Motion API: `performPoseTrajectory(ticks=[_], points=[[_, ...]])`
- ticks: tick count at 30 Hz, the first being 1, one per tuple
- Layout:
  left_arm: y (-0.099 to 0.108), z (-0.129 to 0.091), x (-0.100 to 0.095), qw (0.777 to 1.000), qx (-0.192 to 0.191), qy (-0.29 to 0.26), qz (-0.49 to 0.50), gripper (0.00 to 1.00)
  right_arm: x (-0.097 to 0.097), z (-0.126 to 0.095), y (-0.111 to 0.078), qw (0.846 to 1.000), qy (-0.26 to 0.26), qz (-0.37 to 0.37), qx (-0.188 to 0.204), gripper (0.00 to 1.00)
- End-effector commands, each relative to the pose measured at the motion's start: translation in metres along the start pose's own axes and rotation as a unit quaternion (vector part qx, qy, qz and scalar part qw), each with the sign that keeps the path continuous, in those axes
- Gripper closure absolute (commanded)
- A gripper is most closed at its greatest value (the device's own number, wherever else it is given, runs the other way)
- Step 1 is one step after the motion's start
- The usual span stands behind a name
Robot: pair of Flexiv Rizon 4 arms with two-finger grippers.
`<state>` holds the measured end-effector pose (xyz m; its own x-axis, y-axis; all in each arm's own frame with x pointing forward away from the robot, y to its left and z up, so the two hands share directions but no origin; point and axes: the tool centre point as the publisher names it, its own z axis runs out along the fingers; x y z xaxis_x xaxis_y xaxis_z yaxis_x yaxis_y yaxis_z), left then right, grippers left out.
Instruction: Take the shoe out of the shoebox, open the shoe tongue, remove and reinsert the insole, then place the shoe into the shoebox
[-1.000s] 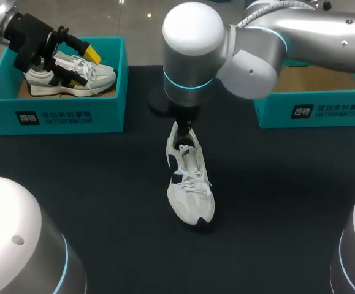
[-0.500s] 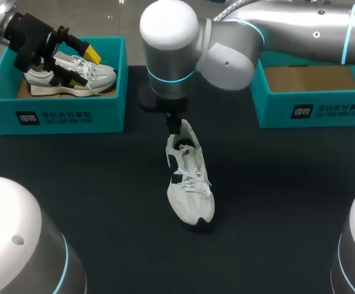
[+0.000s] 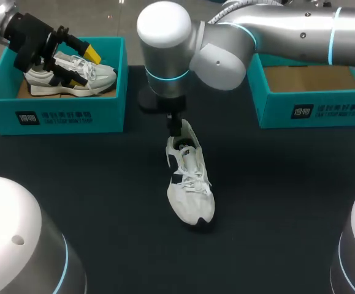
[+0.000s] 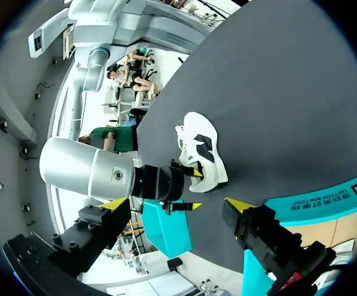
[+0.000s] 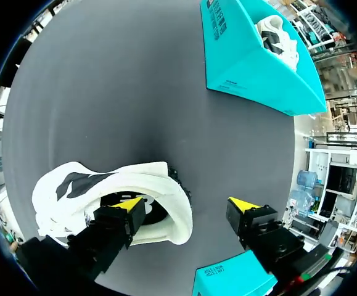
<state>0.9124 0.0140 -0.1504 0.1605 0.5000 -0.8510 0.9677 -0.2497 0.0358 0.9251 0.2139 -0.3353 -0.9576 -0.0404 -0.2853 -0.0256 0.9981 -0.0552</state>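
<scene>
The white mesh sneaker [image 3: 189, 177] lies mid black surface [image 3: 275, 202], toe at 6 o'clock; the right fingers [image 5: 119, 219] stand wide apart, one tip inside the heel collar at 12 o'clock, gripping nothing; the left fingers [image 3: 90, 52], spread and empty, hang over the teal cardboard shoebox [image 3: 54, 113] at 10 o'clock; the sneaker is judged light and soft-walled; pinch the stiffer heel collar.

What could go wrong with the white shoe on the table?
The right gripper is open, one finger inside the shoe at the heel, one outside. Closing might crush the heel collar. Nothing holds the shoe down, so pulling might drag or tip it.
</scene>
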Motion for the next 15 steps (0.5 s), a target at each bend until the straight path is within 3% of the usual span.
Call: performPoseTrajectory(ticks=[1, 8, 15], points=[[-0.001, 0.0, 0.0, 1.0, 0.0, 0.001, 0.0, 0.0, 0.004, 0.003, -0.006, 1.0, -0.002, -0.021, -0.006, 0.06], [-0.001, 0.0, 0.0, 1.0, 0.0, 0.001, 0.0, 0.0, 0.003, 0.02, -0.018, 0.999, 0.005, -0.048, -0.001, 0.08], [-0.001, 0.0, 0.0, 1.0, 0.0, 0.001, 0.0, 0.0, -0.006, 0.035, -0.015, 0.999, 0.019, -0.05, 0.006, 0.09]])
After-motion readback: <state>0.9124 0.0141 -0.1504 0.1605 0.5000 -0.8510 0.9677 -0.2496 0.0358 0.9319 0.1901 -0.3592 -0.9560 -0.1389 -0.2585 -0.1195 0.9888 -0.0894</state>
